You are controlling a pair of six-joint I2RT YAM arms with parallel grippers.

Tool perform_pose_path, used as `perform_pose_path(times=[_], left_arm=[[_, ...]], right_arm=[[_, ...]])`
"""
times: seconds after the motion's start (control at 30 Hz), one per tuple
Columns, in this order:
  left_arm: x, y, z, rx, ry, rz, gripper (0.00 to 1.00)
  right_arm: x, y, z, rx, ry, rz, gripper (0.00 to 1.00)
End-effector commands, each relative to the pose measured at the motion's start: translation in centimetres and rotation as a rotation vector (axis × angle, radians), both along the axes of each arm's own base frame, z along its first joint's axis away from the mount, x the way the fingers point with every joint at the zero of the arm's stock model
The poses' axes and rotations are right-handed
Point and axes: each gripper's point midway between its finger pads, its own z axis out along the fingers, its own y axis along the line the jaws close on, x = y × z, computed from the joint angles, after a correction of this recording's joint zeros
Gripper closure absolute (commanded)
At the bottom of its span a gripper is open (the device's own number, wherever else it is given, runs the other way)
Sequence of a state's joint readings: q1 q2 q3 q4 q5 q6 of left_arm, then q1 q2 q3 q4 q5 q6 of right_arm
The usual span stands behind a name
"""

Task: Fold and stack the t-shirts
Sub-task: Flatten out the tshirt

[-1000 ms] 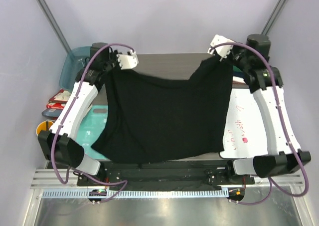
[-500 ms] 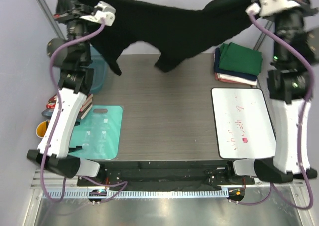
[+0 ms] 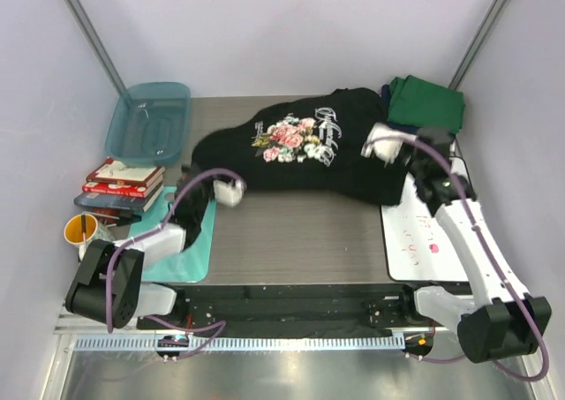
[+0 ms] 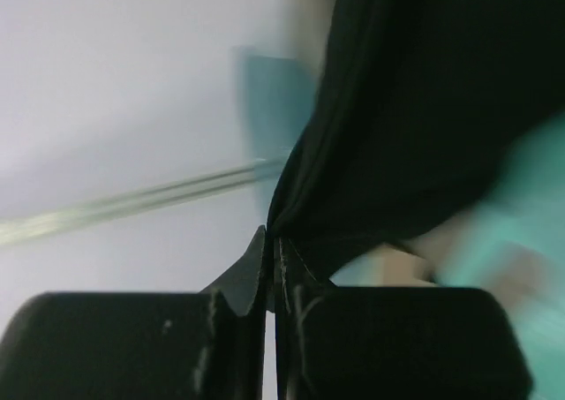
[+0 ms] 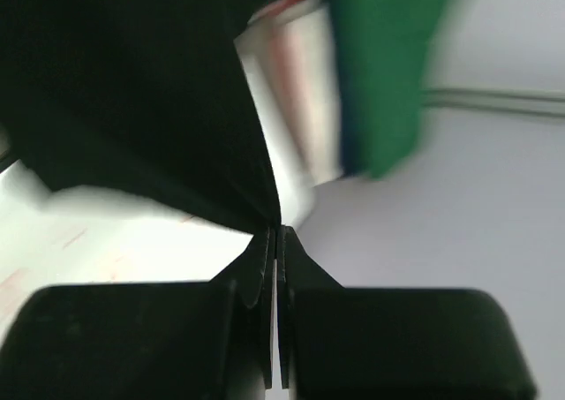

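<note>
Half second ago black t-shirt (image 3: 300, 157) hung high between both arms. Now it is being swung down over table (image 3: 300, 232), floral print up, its far right part just beside folded stack (image 3: 428, 104). Left gripper (image 3: 231, 191) low at near-left corner, jaws pinched together on black cloth. Right gripper (image 3: 380, 144) at right edge, by whiteboard (image 3: 428, 232), also clamped on cloth. Judgement: laying-out still under way, cloth somewhat bunched; folding not yet begun.

One black t-shirt (image 3: 300, 153), unfolded. One folded stack (image 3: 428, 104), seemingly four tees: green, navy, white, pinkish-red, though the wrist view is blurred. One teal tub (image 3: 148, 122), one teal mat (image 3: 199, 241), one whiteboard (image 3: 406, 241), one yellow cup (image 3: 79, 230), one pile of books (image 3: 119, 184).
</note>
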State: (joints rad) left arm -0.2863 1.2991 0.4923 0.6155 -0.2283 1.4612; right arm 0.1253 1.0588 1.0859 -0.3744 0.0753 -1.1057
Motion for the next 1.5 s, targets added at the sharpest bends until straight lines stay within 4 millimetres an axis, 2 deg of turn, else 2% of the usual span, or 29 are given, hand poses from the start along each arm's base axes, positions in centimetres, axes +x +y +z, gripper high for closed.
perform_pose_path(times=[0.0,0.03,0.13,0.17,0.27,0.37,0.4,0.47,0.5,0.53,0.6,0.63,0.77,0.97,1.17,1.27,1.37,1.4,1.47], left_arm=[[-3.3,-1.2,-3.1,0.027,0.020,-0.109,1.00],[-3.8,-1.3,-4.0,0.027,0.048,-0.117,1.00],[-4.5,-1.2,-5.2,0.008,0.087,-0.105,1.00],[-4.4,-1.2,-5.2,0.008,0.098,-0.103,1.00],[-5.1,-0.9,-6.9,0.022,0.178,-0.092,1.00],[-6.3,-0.7,-9.3,0.027,0.281,-0.095,1.00],[-7.3,-0.5,-11.0,0.031,0.363,-0.091,1.00],[-8.3,-0.6,-12.2,0.013,0.436,-0.097,1.00],[-9.6,-0.3,-13.5,0.014,0.512,-0.090,1.00],[-10.2,-0.3,-14.1,-0.011,0.552,-0.081,1.00],[-11.8,-0.1,-15.3,-0.028,0.639,-0.076,1.00],[-12.2,-0.1,-15.2,-0.037,0.646,-0.071,1.00],[-15.2,0.5,-15.6,-0.049,0.813,-0.043,1.00],[-17.0,1.0,-13.3,-0.107,0.838,0.002,1.00],[-20.4,3.0,-14.4,-0.052,0.898,0.049,1.00],[-21.6,3.3,-14.2,-0.044,0.913,0.043,1.00],[-21.7,3.0,-13.1,-0.059,0.889,0.019,1.00],[-21.3,2.9,-12.8,-0.067,0.874,0.022,1.00],[-19.2,2.5,-11.4,-0.097,0.781,0.031,1.00]], right_arm=[[-6.7,-1.2,-10.0,-0.138,0.328,0.040,0.99],[-8.2,-1.6,-12.3,-0.171,0.414,0.050,0.99],[-10.3,-1.7,-13.9,-0.187,0.502,0.071,0.99],[-10.7,-1.6,-14.0,-0.185,0.516,0.079,0.99],[-11.7,-1.4,-14.6,-0.181,0.559,0.103,0.98],[-12.6,-1.3,-15.5,-0.177,0.591,0.112,0.99],[-12.8,-1.2,-15.8,-0.172,0.600,0.117,0.99],[-13.8,-1.1,-17.1,-0.163,0.634,0.125,0.99],[-14.2,-1.2,-17.6,-0.168,0.645,0.127,0.99],[-14.9,-1.4,-18.8,-0.176,0.675,0.126,0.99],[-15.6,-1.6,-19.7,-0.180,0.689,0.122,0.99],[-16.4,-1.6,-20.8,-0.183,0.722,0.127,0.99],[-18.6,-1.9,-21.7,-0.213,0.771,0.154,0.99],[-21.1,-2.6,-20.4,-0.277,0.754,0.192,0.99],[-23.4,-2.6,-18.9,-0.317,0.665,0.247,0.99],[-24.8,-2.6,-18.5,-0.308,0.672,0.256,0.99],[-24.7,-2.5,-17.5,-0.303,0.636,0.256,0.99],[-23.5,-2.4,-16.9,-0.300,0.585,0.245,0.99],[-21.9,-2.0,-16.4,-0.288,0.527,0.237,0.99]])
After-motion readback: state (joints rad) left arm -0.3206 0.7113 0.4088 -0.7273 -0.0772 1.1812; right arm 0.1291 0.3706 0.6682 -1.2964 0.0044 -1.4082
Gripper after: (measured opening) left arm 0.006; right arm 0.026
